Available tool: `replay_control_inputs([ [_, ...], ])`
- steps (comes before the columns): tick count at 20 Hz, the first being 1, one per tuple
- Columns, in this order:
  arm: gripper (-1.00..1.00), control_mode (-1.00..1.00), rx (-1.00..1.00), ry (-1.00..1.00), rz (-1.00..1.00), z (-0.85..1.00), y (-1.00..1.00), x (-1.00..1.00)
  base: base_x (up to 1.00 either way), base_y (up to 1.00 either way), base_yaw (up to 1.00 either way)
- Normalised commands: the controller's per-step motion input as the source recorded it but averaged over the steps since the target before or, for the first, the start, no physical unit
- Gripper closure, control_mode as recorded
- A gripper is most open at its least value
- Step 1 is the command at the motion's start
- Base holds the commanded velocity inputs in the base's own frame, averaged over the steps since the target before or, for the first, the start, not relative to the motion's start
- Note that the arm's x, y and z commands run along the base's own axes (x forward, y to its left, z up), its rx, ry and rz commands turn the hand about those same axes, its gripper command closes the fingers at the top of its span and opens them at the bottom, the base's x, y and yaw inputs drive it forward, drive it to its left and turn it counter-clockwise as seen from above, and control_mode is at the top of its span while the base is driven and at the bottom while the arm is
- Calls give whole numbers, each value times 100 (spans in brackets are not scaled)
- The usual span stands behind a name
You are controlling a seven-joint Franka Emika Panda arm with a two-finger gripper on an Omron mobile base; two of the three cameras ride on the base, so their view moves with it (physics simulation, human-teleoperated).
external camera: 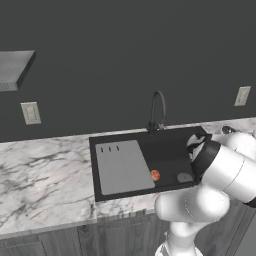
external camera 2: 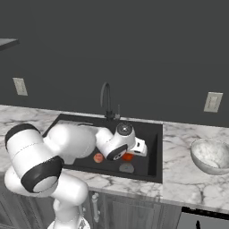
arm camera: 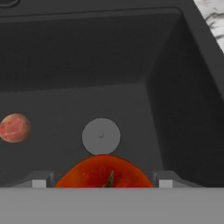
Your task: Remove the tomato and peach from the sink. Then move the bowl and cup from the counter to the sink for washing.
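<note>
Pinkish and patchy, the round peach (arm camera: pixel 14 127) is sitting at about nine o'clock in the hand view, down on the smooth dark floor of the sink (arm camera: pixel 131 52). It is a little ball, so no long side is showing.

Moving right, the flat grey drain (arm camera: pixel 101 136) is lying in the middle of the floor like a round coin. Just below it, at six o'clock, the shiny red-orange tomato (arm camera: pixel 104 173) is sitting between the two finger tips of the gripper (arm camera: pixel 102 183). Its dark green top is pointing up at the camera. The jaws are standing wide apart, one on each side of the tomato, and whether they are touching it cannot be told.

Further right, the steep black wall of the sink is rising to a corner of the white marble counter (arm camera: pixel 212 17) with grey veins, at one o'clock.

From the right base view, the white arm is reaching down into the black box-shaped sink, with the peach at nine o'clock from the tomato. A thin black faucet (external camera 2: pixel 106 100) is curving up behind the sink. Far off at three o'clock, the wide speckled bowl (external camera 2: pixel 210 155) is sitting open side up on the counter.
</note>
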Motion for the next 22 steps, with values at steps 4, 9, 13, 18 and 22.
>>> replay_control_inputs([
  [4,100,-100,0,1,0,30,3,-16,0,0,0],
  [9,100,-100,0,1,0,26,9,-11,0,0,0],
  [13,100,-100,0,0,0,24,9,-11,0,0,0],
  [18,100,-100,0,3,0,25,12,-10,0,0,0],
  [22,100,-100,0,2,0,22,14,-13,0,0,0],
])
